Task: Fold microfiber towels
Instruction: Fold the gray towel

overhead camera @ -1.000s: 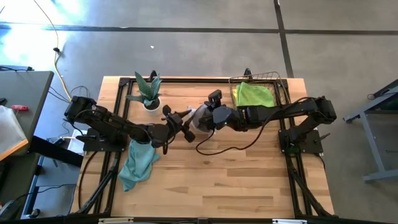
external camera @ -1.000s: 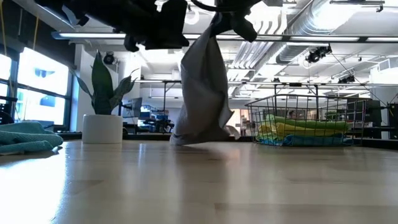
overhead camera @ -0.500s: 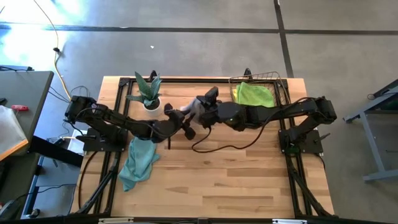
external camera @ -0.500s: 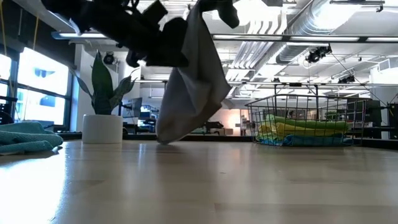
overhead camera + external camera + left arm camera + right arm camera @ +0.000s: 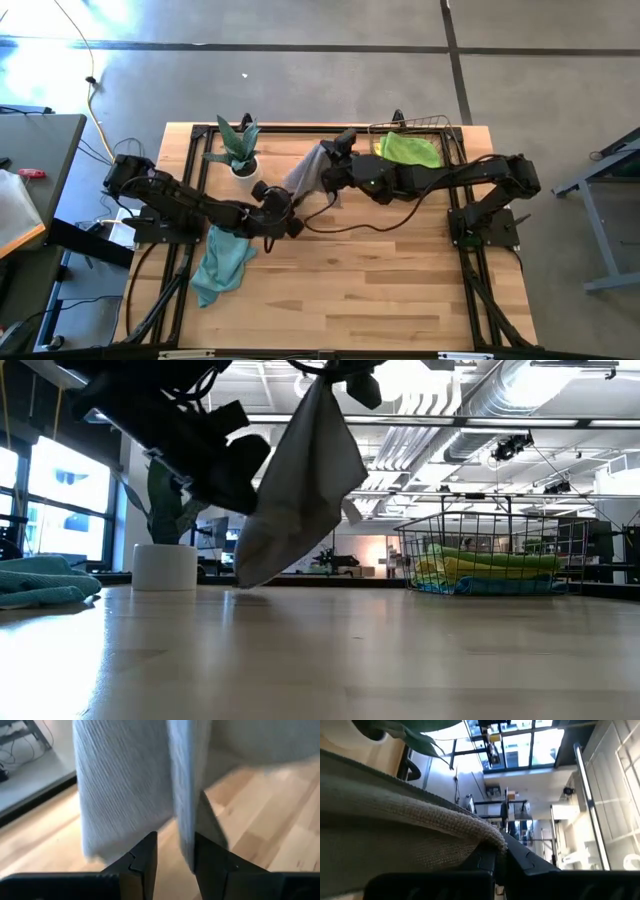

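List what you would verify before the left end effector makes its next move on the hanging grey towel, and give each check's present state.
1. Right end effector shut on the grey towel, holding it up: ok.
2. Left end effector open, fingers apart: ok.
3. Towel edge between the left fingers: cannot tell; it hangs right at their tips.
4. Potted plant apart from the towel: ok.
5. Bare table in front for laying the towel down: ok.

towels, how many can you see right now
5: grey towel hanging from the right gripper; teal towel crumpled at the table's left; green, yellow and blue stacked in the basket. More may be hidden.
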Motion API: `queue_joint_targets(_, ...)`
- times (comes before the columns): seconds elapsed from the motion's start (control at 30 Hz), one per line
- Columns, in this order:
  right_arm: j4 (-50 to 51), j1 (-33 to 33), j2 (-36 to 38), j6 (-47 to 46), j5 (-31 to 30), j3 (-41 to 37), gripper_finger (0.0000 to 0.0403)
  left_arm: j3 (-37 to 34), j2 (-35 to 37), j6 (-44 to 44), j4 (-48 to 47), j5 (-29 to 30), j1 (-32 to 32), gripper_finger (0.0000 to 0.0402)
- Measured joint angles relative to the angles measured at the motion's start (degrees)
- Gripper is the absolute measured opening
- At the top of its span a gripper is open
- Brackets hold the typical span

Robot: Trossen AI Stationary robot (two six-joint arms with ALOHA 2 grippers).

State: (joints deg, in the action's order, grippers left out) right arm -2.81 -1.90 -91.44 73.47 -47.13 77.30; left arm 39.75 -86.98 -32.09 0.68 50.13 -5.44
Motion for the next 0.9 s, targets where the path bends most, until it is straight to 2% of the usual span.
queue_joint_targets(0.2,1.4,1.2,0.0,-6.3,1.9,0.0,0.0000,0.0,0.0,-3.6,-5.2,0.9,-2.2,0.0097)
queue_joint_targets(0.3,4.0,1.2,0.0,-10.9,5.7,0.0,0.0000,0.0,0.0,-3.0,-5.2,3.1,-2.6,0.0070)
queue_joint_targets(0.43,7.6,1.1,0.0,-15.2,8.3,0.0,0.0000,0.0,0.1,-0.5,-5.2,3.6,-2.6,0.0013)
queue_joint_targets(0.53,10.0,1.1,0.0,-19.1,8.1,0.0,0.0000,0.0,1.9,2.7,-5.5,2.7,-2.6,0.0009)
queue_joint_targets(0.67,14.4,1.2,0.0,-23.9,8.2,0.0,0.0000,-0.1,7.8,7.6,-6.1,0.8,-2.6,0.0003)
queue_joint_targets(0.9,19.0,1.1,0.0,-29.0,6.8,0.0,0.0000,0.0,22.2,17.7,-9.2,-8.1,-2.6,0.0001)
